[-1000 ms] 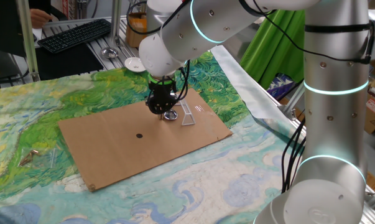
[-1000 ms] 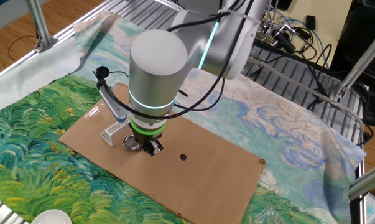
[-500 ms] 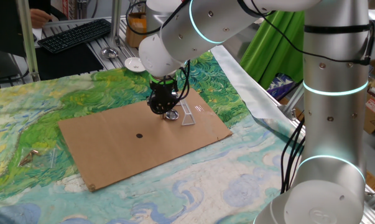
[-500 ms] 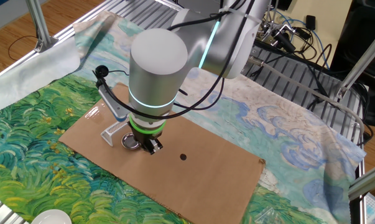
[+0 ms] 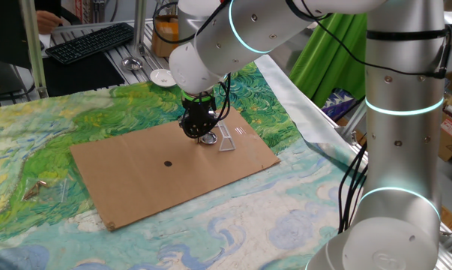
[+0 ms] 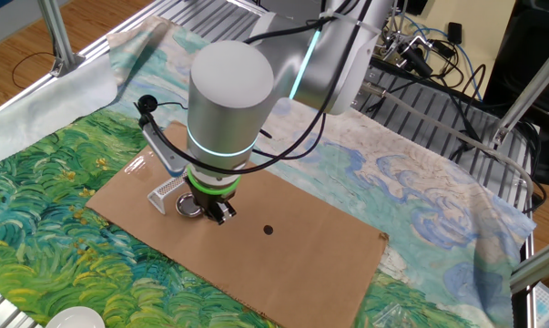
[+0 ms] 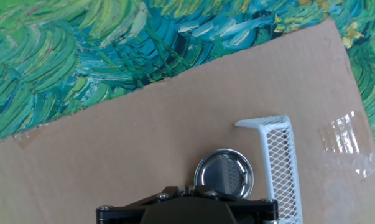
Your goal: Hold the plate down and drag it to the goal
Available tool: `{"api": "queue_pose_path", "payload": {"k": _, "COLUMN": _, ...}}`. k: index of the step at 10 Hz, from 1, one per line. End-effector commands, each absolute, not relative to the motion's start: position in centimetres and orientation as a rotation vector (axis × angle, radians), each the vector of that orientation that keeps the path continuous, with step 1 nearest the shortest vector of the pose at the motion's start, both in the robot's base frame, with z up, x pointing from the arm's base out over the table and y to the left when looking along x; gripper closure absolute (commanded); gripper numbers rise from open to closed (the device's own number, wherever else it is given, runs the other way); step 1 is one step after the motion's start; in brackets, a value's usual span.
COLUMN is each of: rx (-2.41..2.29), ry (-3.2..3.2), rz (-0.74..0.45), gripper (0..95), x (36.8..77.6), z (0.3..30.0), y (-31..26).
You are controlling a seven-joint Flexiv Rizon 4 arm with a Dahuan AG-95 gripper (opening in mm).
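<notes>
pinched fully shut and pointing straight down, the gripper (image 5: pixel 199 133) holds its closed tip at the near edge of the plate (image 7: pixel 224 175), moving the dish along rather than clasping it. going from large to small: the swirly green-and-blue painted cloth (image 5: pixel 46 142) covers the table, the brown cardboard sheet (image 5: pixel 173 169) lies on it, the goal (image 7: pixel 276 163), a whitish mesh-walled wedge frame, sits on the cardboard, then comes the tiny shiny plate, and last a small black dot (image 5: pixel 168 163) well apart from both. as for progress, the drag looks nearly finished: the plate lies just beside the frame's long wall, close to touching, and under its short top arm, so only a final nudge into the corner seems left, followed by lifting off. the hand view shows the narrow gap between dish rim and mesh wall; in one fixed view the gripper body hides part of the dish, and in the other fixed view the gripper shows below the arm's thick wrist, and that view shows the plate (image 6: pixel 192 207) peeking out beside the frame.
</notes>
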State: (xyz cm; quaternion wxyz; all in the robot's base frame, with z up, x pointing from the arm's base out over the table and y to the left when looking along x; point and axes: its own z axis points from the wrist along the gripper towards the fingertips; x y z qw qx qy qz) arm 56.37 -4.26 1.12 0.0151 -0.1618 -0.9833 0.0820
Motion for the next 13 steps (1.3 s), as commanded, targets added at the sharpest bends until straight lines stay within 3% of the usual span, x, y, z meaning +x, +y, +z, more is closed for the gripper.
{"api": "queue_pose_path", "payload": {"k": 1, "rx": -0.495, "ry": -3.06, "rz": 0.255, "gripper": 95.0, "x": 56.4, "z": 1.2, "y": -4.6}}
{"api": "queue_pose_path", "payload": {"k": 13, "rx": -0.458, "ry": -3.064, "rz": 0.317, "gripper": 95.0, "x": 56.2, "z": 0.9, "y": -6.2}}
